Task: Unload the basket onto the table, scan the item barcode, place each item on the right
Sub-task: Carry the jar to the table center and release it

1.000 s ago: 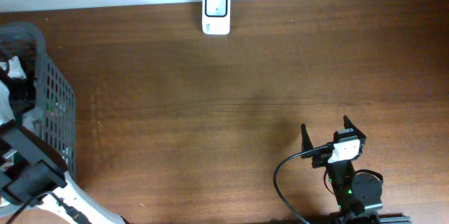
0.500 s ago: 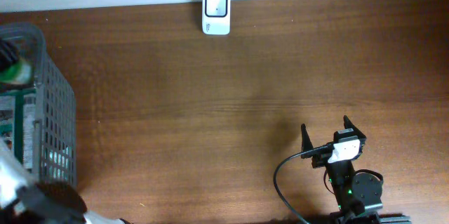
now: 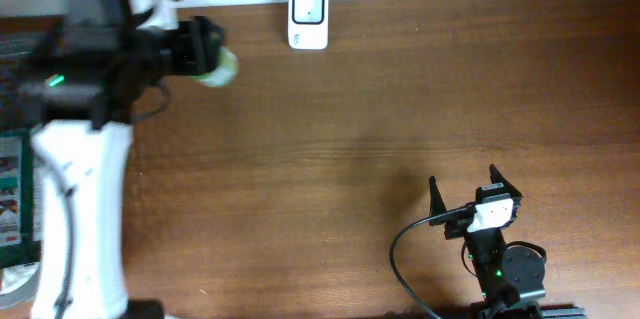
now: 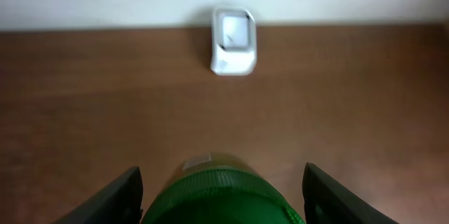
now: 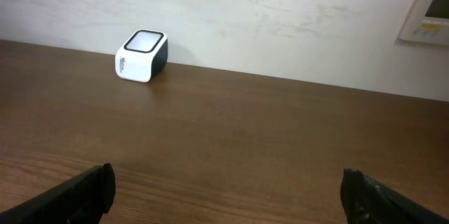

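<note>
My left gripper [image 3: 209,51] is clamped on the green item [image 4: 223,196], held between its fingers, scanner [image 3: 308,17] ahead

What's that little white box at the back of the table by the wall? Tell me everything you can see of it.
The white box is small, round-cornered and plastic-looking, with a dark-rimmed pale window on top, one dark side and a small marking low on its front. It stands on the brown table at the far edge, by the white wall. Only the table touches it; the green item in the left gripper is apart from it.
</note>
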You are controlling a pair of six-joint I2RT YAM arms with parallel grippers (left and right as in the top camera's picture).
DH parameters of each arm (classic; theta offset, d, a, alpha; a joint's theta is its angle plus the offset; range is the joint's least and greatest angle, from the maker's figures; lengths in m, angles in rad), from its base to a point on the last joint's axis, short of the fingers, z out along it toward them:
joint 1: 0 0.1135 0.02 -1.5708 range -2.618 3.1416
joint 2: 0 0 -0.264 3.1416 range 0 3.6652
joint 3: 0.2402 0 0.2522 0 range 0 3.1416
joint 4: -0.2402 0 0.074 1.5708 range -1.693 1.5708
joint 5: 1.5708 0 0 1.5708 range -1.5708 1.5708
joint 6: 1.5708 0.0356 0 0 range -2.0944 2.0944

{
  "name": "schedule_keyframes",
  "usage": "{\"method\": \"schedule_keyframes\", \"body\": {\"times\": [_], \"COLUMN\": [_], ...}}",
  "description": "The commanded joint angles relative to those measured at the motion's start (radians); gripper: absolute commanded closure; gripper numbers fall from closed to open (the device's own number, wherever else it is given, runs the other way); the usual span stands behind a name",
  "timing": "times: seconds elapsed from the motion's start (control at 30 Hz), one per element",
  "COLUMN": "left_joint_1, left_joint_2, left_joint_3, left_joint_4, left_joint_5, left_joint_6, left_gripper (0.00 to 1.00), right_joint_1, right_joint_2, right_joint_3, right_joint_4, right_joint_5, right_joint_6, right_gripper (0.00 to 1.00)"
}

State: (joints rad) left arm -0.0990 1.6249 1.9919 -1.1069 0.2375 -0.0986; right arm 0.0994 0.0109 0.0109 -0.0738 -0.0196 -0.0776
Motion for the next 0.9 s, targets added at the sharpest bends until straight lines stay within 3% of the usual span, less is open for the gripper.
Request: {"method": "schedule_keyframes", "body": {"times": [0.0,0.2,0.37,0.57,0.73,0.83,0.87], "left_joint_1": [-0.164,-0.355,-0.421,-0.444,-0.476,-0.489,-0.490], "left_joint_2": [0.167,0.440,0.575,0.668,0.687,0.695,0.696], "left_joint_3": [0.004,0.004,0.004,0.004,0.004,0.004,0.004], "left_joint_4": [0.003,0.071,0.111,0.134,0.197,0.210,0.217], "left_joint_5": [-0.029,-0.113,-0.222,-0.259,-0.235,-0.229,-0.219], "left_joint_6": [-0.042,-0.111,-0.193,-0.283,-0.283,-0.283,-0.283], "left_gripper": [0.49,0.48,0.47,0.46,0.43,0.30,0.30], "right_joint_1": [0.006,0.006,0.006,0.006,0.006,0.006,0.006], "right_joint_2": [-0.007,-0.007,-0.007,-0.007,-0.007,-0.007,-0.007], "right_joint_3": [-0.005,-0.005,-0.005,-0.005,-0.005,-0.005,-0.005], "right_joint_4": [-0.005,-0.005,-0.005,-0.005,-0.005,-0.005,-0.005], "right_joint_5": [-0.006,-0.006,-0.006,-0.006,-0.006,-0.006,-0.006], "right_joint_6": [0.008,0.008,0.008,0.008,0.008,0.008,0.008], "right_gripper": [0.02,0.02,0.02,0.02,0.02,0.02,0.02]}}
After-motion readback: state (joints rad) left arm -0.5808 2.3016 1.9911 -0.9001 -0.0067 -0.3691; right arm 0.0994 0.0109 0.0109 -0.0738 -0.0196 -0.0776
